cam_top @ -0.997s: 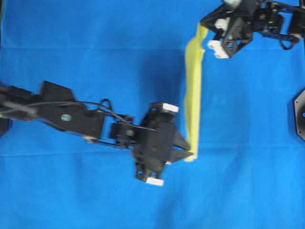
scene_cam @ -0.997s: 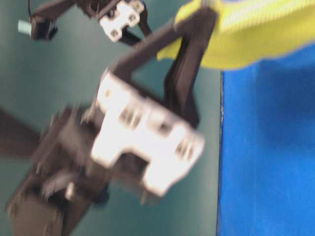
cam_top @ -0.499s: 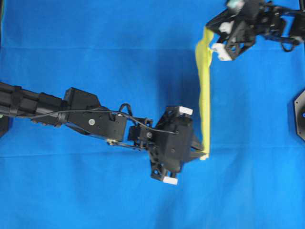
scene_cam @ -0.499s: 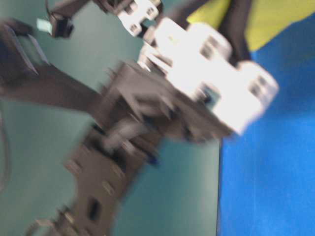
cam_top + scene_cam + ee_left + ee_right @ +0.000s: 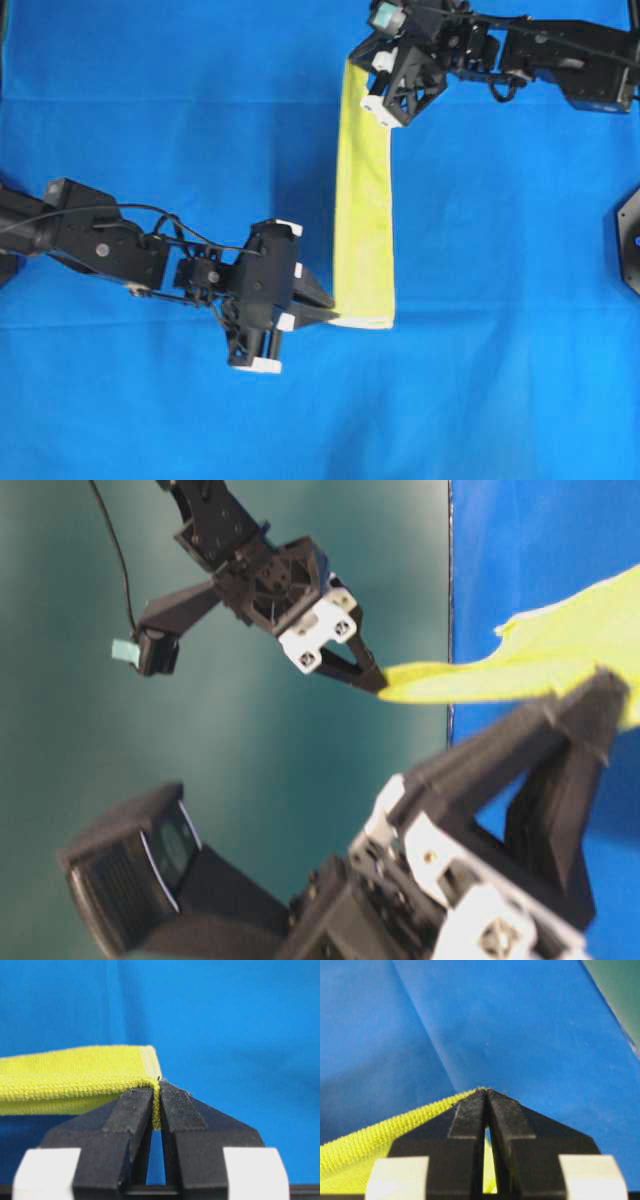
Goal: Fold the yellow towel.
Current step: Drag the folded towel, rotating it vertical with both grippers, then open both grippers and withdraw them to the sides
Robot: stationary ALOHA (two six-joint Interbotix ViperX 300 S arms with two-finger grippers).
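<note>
Towel corners pinched: left claw [image 5: 325, 313] clamped on yellow towel [image 5: 364, 210] at one corner, right claw [image 5: 372, 88] on the opposite; cloth stretched between them above blue tabletop cloth [image 5: 180, 120], apparently for carrying one edge over.

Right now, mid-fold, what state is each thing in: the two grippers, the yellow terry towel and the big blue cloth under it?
Left gripper: shut on a corner of the yellow towel.
Right gripper: shut on the towel's opposite end.
Yellow terry towel: stretched into a long narrow band between both grippers, held up at both ends.
Large blue cloth: spread flat beneath, with soft creases.
</note>
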